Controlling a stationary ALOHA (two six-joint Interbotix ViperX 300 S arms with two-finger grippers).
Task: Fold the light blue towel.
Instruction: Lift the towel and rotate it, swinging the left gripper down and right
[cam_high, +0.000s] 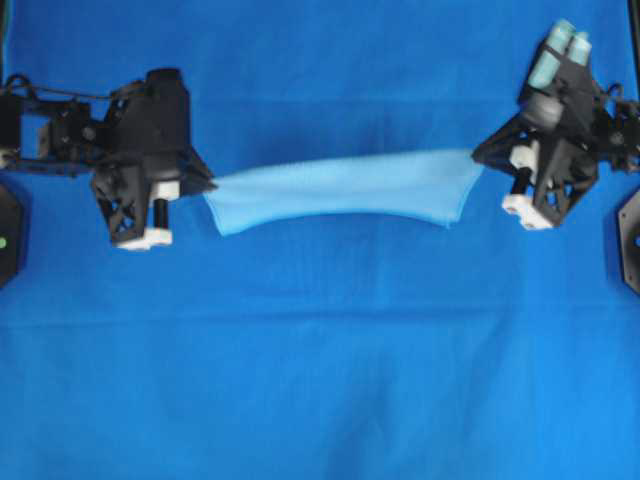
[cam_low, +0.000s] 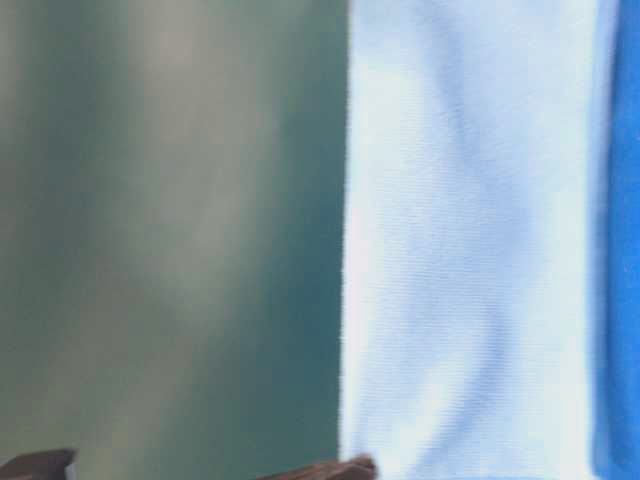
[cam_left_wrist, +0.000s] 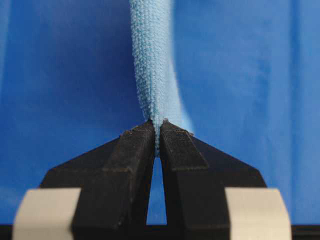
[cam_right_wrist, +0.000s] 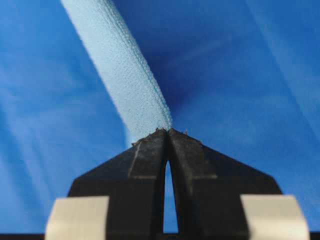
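Observation:
The light blue towel (cam_high: 345, 187) hangs stretched between my two grippers above the darker blue cloth, sagging a little at its lower edge. At its left end my left gripper (cam_high: 212, 184) is shut on the towel's corner; the left wrist view shows the towel (cam_left_wrist: 152, 60) pinched edge-on between the black fingertips of the left gripper (cam_left_wrist: 157, 125). My right gripper (cam_high: 478, 155) is shut on the opposite end, with the towel (cam_right_wrist: 120, 70) running up and left from the right gripper (cam_right_wrist: 167, 131). The table-level view is filled on its right by the hanging towel (cam_low: 470, 240).
The royal-blue backdrop cloth (cam_high: 320, 380) covers the whole table. Black fixtures sit at the left edge (cam_high: 8, 235) and right edge (cam_high: 630, 240). A dark arm part (cam_low: 320, 470) shows at the bottom of the table-level view.

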